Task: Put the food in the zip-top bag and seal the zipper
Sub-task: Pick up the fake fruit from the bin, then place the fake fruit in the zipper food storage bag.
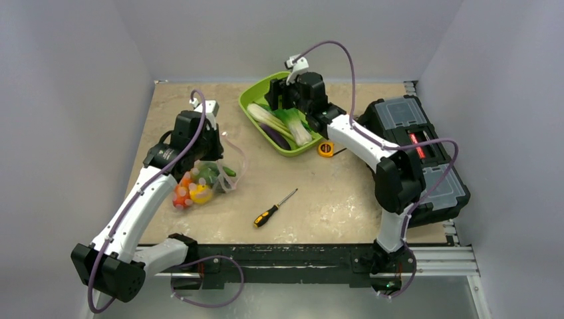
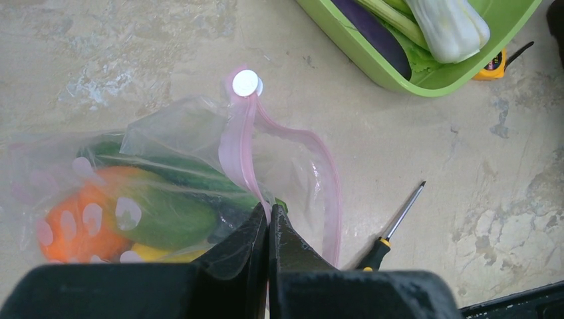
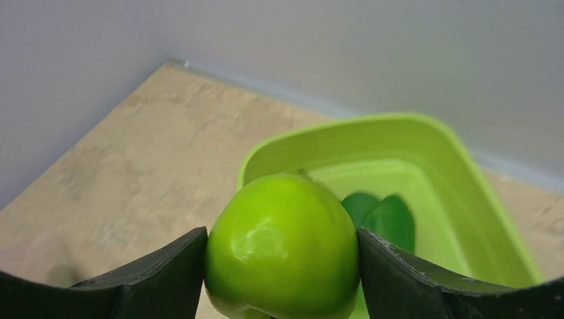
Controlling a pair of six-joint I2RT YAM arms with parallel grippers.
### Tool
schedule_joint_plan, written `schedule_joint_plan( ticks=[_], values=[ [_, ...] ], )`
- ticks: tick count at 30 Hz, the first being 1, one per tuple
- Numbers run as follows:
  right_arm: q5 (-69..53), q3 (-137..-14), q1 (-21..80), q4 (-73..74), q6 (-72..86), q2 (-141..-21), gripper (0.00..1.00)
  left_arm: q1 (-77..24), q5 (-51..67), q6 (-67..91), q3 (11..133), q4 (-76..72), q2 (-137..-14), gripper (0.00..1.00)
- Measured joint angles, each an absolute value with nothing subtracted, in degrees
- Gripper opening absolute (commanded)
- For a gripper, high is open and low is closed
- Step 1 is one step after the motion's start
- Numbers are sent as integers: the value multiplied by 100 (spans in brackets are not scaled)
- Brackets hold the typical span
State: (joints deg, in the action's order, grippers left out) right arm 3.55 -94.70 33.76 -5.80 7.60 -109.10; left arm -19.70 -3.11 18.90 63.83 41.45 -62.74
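Note:
The clear zip-top bag (image 1: 203, 181) lies at the table's left and holds orange, yellow and green toy food (image 2: 113, 212). My left gripper (image 2: 269, 211) is shut on the bag's pink zipper strip (image 2: 241, 149), which ends in a white slider (image 2: 245, 82); the mouth gapes to the right. My right gripper (image 3: 282, 242) is shut on a green apple (image 3: 282, 246) and holds it above the lime-green tray (image 3: 425, 173). In the top view the right gripper (image 1: 284, 93) hovers over the tray's far end (image 1: 256, 90).
The tray (image 2: 379, 63) still holds a white-green leek and a purple eggplant (image 1: 278, 136). A black-and-yellow screwdriver (image 1: 273, 209) lies mid-table. A yellow tape measure (image 1: 325, 148) sits by the tray. A black toolbox (image 1: 419, 149) stands at the right.

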Motion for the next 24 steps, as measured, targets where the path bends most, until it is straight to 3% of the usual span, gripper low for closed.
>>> schedule_joint_plan(
  ticks=[6, 12, 21, 24],
  values=[
    [-797, -7942, 3435, -764, 1253, -10156, 0, -1970, -257, 1890, 6383, 4143, -6274, 0],
    [-2080, -6547, 3640, -1997, 1944, -9288, 0, -1970, -220, 1890, 6383, 4143, -6274, 0],
    [-3221, -6464, 4412, -3048, 2655, -9959, 0, -1970, -172, 1890, 6383, 4134, -6222, 0],
    [-3430, -6569, 4582, -3140, 2832, -10298, 6, -1970, -172, 1890, 6383, 4132, -6195, 0]
  ],
)
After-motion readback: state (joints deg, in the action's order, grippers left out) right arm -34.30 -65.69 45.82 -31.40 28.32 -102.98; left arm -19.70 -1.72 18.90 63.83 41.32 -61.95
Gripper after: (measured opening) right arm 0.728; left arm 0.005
